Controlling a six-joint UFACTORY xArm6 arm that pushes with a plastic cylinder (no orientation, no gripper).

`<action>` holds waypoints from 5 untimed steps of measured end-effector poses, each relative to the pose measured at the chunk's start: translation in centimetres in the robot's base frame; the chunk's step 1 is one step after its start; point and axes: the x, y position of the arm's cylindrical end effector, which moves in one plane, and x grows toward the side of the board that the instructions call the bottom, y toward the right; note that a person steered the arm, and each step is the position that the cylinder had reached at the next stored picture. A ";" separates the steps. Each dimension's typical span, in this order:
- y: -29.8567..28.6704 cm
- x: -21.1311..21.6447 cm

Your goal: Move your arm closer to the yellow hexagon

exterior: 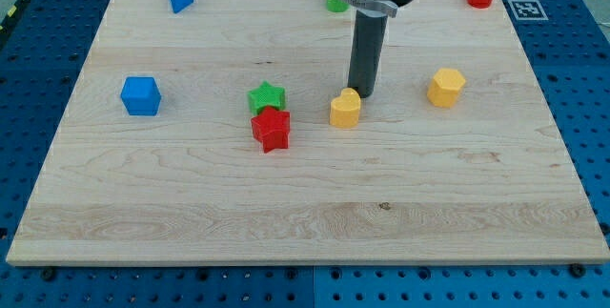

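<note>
My tip (363, 92) is resting on the worktop (305, 213) just above and to the right of a yellow heart-like block (345, 108), close enough that it may be touching it. The yellow hexagon (446, 87) is sitting to the view's right of my tip, at nearly the same height in the view, so the coming move is looking like a short slide straight toward the view's right. The hexagon has no long axis to line up with. There are no fingers on this arm, only the rod, so nothing is spreading or pinching.

The wooden worktop is looking flat and smooth, and the strip between my tip and the hexagon is lying bare. A green star (266, 96) and a red star (272, 129) are touching each other toward the view's left, on the far side of the heart-like block from the hexagon, so I judge them unlikely to be disturbed.
</note>
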 end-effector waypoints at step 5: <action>6.4 -1.7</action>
